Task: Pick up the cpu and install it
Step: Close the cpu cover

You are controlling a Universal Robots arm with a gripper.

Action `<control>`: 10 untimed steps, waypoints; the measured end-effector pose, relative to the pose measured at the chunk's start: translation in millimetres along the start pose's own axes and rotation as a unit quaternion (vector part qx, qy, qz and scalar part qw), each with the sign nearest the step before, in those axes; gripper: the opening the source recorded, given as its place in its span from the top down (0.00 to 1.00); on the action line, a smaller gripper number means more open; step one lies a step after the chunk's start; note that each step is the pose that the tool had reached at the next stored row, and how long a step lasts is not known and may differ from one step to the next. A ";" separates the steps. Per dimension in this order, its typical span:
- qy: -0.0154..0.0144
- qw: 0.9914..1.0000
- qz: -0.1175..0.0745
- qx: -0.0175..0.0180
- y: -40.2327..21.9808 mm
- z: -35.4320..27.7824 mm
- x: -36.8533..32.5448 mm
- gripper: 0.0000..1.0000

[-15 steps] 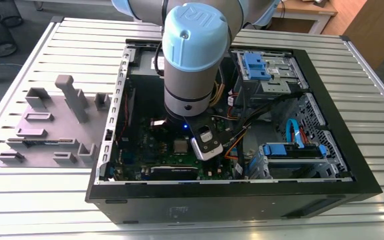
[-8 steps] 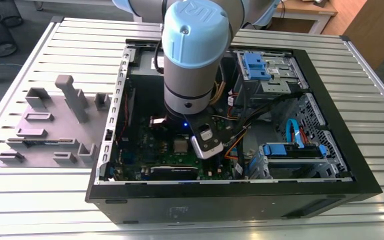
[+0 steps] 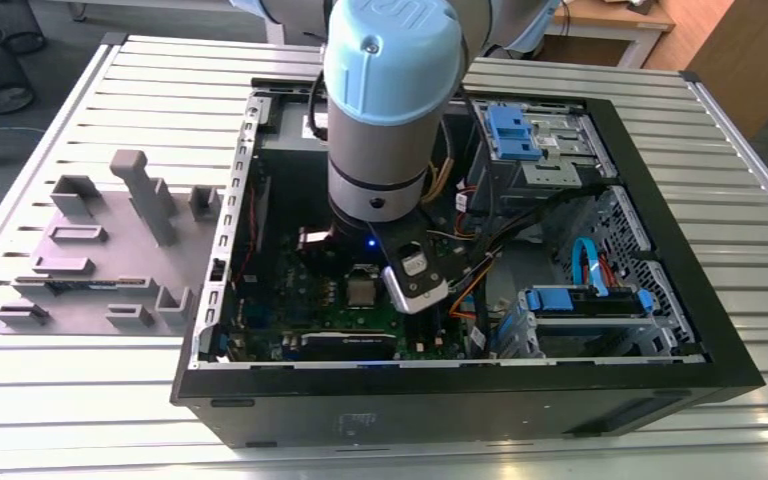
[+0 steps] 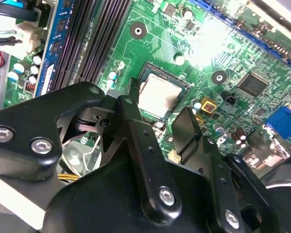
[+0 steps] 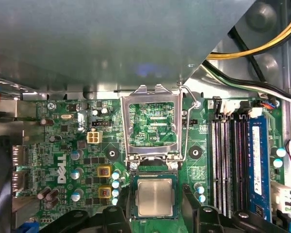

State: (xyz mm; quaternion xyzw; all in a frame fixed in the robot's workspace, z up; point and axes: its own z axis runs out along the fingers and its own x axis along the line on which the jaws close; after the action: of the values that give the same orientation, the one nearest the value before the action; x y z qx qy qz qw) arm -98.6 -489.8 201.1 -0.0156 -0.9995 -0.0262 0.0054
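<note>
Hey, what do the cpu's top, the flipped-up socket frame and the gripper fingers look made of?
The cpu: pale silver-grey top, matte sheen, probably metal. The socket frame: thin bright sheet with glinting edges and bent tabs, likely steel. The gripper fingers: black, smooth, dull gloss, held by screws; coated metal or hard plastic, cannot tell which.

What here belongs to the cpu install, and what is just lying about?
Job in hand: cpu; gripper, open, fingers either side of it; socket frame, flipped open; green board.
Lying about: grey fixture blocks; memory slots; yellow cables; blue drive bracket.
</note>
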 end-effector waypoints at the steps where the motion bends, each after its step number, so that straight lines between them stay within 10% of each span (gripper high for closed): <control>1: 0.000 1.000 0.000 0.000 0.1 -0.3 0.0 0.46; 10: 0.000 1.000 0.000 -0.002 0.0 -0.4 0.0 0.48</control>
State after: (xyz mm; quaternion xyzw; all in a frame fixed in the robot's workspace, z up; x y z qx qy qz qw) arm -98.5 -489.8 201.5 -0.0156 -0.9995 -0.0282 0.0054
